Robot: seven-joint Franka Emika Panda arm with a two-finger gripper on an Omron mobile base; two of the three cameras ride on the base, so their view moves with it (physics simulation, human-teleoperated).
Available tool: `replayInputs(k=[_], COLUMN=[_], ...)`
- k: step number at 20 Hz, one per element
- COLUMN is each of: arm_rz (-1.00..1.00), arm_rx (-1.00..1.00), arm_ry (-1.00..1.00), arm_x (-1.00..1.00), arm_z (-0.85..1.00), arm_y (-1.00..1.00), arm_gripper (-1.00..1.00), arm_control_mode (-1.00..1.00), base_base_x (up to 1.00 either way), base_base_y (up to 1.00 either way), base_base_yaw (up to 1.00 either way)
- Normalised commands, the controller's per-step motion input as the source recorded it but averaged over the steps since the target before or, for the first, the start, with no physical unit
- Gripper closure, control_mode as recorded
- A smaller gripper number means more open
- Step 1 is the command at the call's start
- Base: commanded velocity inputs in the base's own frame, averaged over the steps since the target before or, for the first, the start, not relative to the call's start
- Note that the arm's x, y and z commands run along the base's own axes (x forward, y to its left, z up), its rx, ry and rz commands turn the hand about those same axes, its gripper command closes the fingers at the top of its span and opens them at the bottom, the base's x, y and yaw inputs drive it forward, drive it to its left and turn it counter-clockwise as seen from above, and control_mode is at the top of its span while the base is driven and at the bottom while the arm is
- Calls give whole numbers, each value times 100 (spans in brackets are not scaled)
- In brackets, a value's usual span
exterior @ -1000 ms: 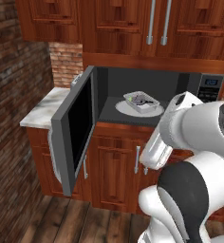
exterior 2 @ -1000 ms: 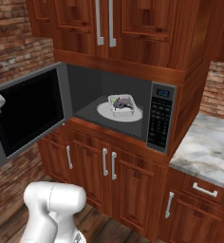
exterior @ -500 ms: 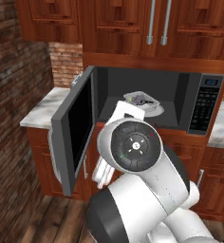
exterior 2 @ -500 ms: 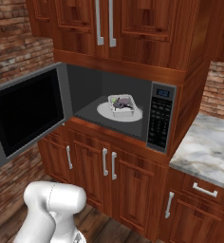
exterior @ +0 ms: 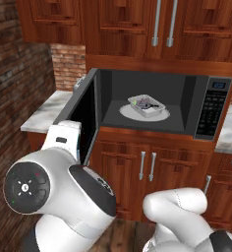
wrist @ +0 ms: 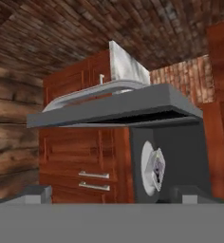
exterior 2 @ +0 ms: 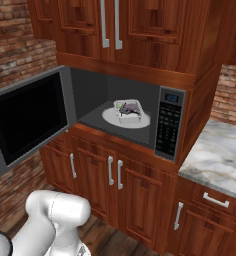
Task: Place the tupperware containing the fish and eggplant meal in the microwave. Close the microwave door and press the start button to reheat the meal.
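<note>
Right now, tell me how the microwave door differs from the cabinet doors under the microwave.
The microwave door stands swung wide open to the left; the cabinet doors are both shut. The microwave door is a grey frame around a big black window; the cabinet doors are red-brown panelled wood. The microwave door is one wide panel; the cabinet doors are a narrower pair meeting at the middle. Both carry silver bar handles.

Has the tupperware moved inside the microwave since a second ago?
No. The tupperware sits on the same spot of the white turntable, left of the keypad.
</note>
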Motion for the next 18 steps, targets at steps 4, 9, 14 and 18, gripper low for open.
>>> replayInputs(k=[4,9,14,18], arm_rz=[0,-5,-8,-7], arm_rx=[-14,-17,-15,-13], arm_ry=[0,0,0,0], arm_x=[45,54,57,56], arm_z=[-17,-20,-19,-19], arm_y=[56,38,25,19], arm_gripper=[-100,-100,-100,-100], arm_control_mode=[-100,-100,-100,-100], base_base_x=[0,0,0,0], base_base_y=[0,0,0,0], base_base_yaw=[0,0,0,0])
